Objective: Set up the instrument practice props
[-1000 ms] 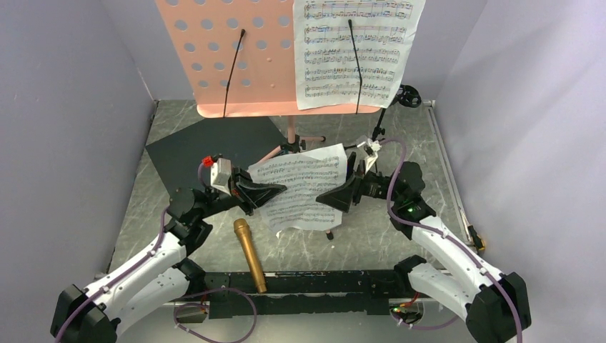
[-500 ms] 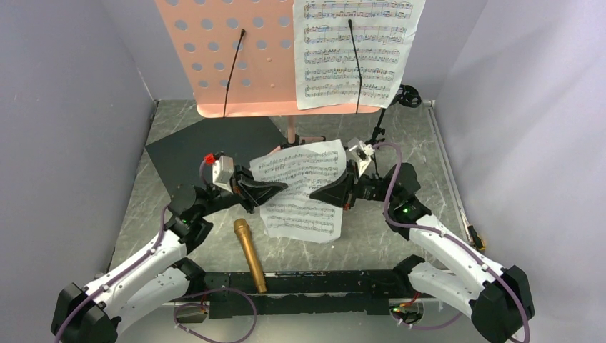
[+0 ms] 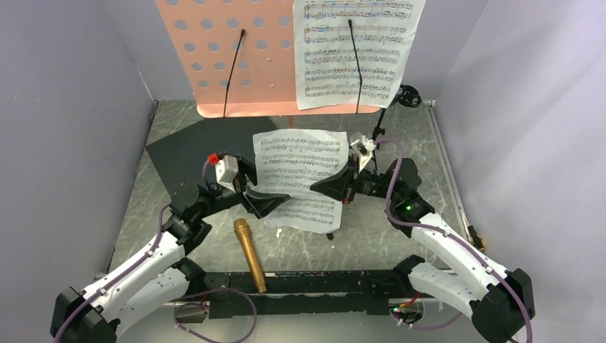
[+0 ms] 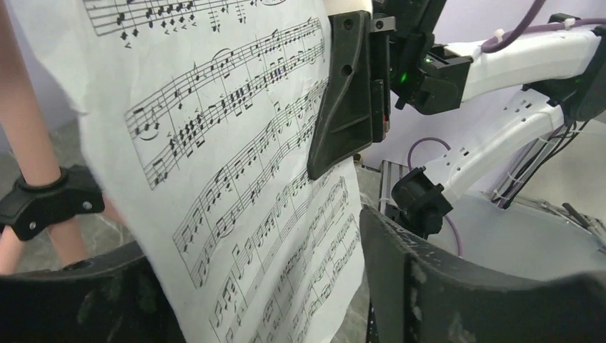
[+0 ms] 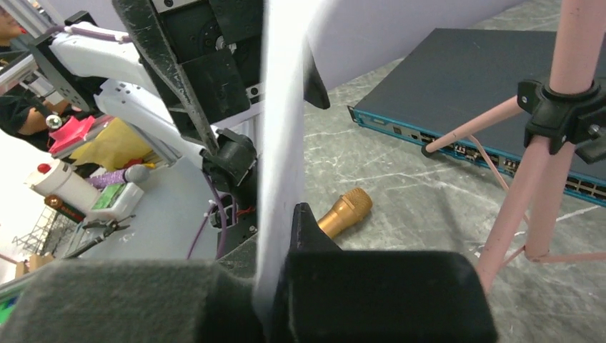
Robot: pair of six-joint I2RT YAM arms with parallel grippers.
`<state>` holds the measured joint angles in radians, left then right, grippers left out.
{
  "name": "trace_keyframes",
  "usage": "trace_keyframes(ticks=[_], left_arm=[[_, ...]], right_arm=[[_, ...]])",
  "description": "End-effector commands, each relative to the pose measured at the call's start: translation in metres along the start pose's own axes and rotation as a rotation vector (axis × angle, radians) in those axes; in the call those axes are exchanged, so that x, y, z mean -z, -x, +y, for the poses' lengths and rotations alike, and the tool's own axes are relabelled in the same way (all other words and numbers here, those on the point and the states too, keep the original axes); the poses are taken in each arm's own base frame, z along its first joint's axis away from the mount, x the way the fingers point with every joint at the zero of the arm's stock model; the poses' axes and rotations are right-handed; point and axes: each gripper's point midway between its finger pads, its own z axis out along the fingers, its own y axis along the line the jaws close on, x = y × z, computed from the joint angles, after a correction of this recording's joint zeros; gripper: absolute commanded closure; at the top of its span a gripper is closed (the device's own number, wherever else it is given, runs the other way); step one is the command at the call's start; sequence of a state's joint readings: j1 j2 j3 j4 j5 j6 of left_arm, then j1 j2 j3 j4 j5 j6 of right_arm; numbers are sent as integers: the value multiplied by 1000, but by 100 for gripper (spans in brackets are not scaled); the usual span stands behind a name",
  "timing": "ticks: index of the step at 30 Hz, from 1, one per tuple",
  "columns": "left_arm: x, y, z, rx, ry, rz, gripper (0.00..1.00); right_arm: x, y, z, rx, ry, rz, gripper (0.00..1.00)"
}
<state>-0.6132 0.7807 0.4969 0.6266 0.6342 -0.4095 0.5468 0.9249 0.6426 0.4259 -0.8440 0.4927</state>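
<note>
A pink perforated music stand (image 3: pixel 236 57) stands at the back, with one white sheet-music page (image 3: pixel 354 50) resting on its right half. The other page (image 3: pixel 304 171) hangs upright in mid-air over the table's middle. My right gripper (image 3: pixel 330 187) is shut on this page's right edge; in the right wrist view the page (image 5: pixel 282 143) runs edge-on into the closed pads (image 5: pixel 371 286). My left gripper (image 4: pixel 264 286) stands open, its fingers either side of the page (image 4: pixel 236 164) near its lower left. The gold microphone (image 3: pixel 249 254) lies on the table front left. The small black mic stand (image 3: pixel 389 107) stands back right.
A dark flat panel with a teal edge (image 5: pixel 486 78) lies back left, under the pink stand's tripod legs (image 5: pixel 550 164). Grey walls close in the left, right and back. A black rail (image 3: pixel 321 282) runs along the near edge between the arm bases.
My right gripper closed on the page's right edge, then my left gripper opened and let go. The page rose from a slanted lie to hanging upright, nearer the stand.
</note>
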Motion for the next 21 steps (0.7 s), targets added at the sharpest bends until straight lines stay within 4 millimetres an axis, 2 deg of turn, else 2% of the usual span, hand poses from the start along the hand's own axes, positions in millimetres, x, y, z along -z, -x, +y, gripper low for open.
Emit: trace_keyframes(ticks=[1,2,3,4,15,18,21], left_arm=[[-3,13,5,-8,42,-3,21],[-3,12,7,1,52,5,19],[-4,11,10,11,67,9,9],[-4,9,14,33,92,14,7],[-2,-28,52,170,292,170,7],[8,-39,67,166,389,206,7],[25,-47,90,158,554,247,7]], right_arm=[[1,24,6,82,-24,-51,100],[1,25,6,87,-28,-49,100],[2,24,5,87,-32,-44,100],[2,25,6,89,-34,-43,100],[7,24,3,75,-80,-50,100],[9,24,2,78,-101,-49,100],[12,26,0,81,-126,-56,100]])
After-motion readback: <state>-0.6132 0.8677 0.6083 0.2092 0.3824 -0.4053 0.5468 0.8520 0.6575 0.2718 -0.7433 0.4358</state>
